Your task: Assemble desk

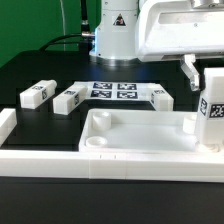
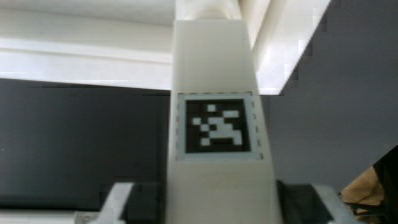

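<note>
End effector (image 2: 214,203) gripped an upright leg (image 1: 213,110) at a tabletop (image 1: 130,152) corner; leg-fitting step, next likely letting go of it.

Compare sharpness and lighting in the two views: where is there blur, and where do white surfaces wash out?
Exterior view: even light, fairly sharp; the marker board reads clearly, but the white tabletop nearly washes out, only faint shading marking its rim. Wrist view: the close leg block looks soft and out of focus, its tag blurred at the edges; the bright patch behind it is overexposed.
</note>
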`<state>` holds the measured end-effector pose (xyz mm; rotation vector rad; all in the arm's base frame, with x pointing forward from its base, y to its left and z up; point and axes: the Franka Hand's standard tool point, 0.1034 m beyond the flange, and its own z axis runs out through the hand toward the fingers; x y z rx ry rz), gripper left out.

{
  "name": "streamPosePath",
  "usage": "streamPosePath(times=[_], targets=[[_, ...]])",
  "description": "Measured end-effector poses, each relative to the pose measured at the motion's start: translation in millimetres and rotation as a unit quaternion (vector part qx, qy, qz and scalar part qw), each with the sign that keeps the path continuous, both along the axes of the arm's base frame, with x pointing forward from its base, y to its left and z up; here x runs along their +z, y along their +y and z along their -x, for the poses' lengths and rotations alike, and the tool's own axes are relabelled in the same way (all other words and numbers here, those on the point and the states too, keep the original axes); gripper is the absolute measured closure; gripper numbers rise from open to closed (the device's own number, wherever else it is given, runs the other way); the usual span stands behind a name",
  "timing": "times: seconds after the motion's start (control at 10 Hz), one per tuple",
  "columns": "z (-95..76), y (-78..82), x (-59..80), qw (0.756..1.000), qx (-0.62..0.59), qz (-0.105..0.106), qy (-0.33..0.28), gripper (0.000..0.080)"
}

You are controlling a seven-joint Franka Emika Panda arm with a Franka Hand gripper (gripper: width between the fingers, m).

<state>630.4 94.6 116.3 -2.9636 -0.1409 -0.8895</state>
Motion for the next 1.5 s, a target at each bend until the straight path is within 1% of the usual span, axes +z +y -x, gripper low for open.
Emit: streamPosePath(times=[0.1, 0.2, 0.3, 0.4, 0.5, 0.6, 0.8, 0.9, 1.1, 1.2, 1.4, 1.5], targets=[[-0.1, 0.1, 0.1, 1.0, 0.0, 0.0, 0.0, 0.0509], [0.0, 0.1, -0.1, 1.0, 0.0, 0.0, 0.0, 0.0429], [0.0, 0.1, -0.2, 1.0, 0.0, 0.0, 0.0, 0.0429], [0.0, 0.1, -0.2, 1.0, 0.0, 0.0, 0.0, 0.0236], [0.0, 0.1, -0.2, 1.0, 0.0, 0.0, 0.0, 0.0166], [0.0, 0.0, 0.1, 1.0, 0.0, 0.0, 0.0, 0.0166], [-1.9, -2.8, 5.6, 1.0, 0.001, 0.001, -0.002, 0.0155], [-2.6, -4.9, 12.5, 1.0, 0.002, 0.003, 0.003, 0.0151], [-5.4, -2.5, 35.5, 1.0, 0.004, 0.0, 0.009, 0.0151], [-6.6, -5.0, 39.0, 1.0, 0.005, 0.001, 0.011, 0.0151], [-4.9, -3.5, 35.7, 1.0, 0.007, 0.001, 0.027, 0.0151], [-4.5, -5.3, 34.0, 0.999, 0.006, 0.002, 0.036, 0.0151]])
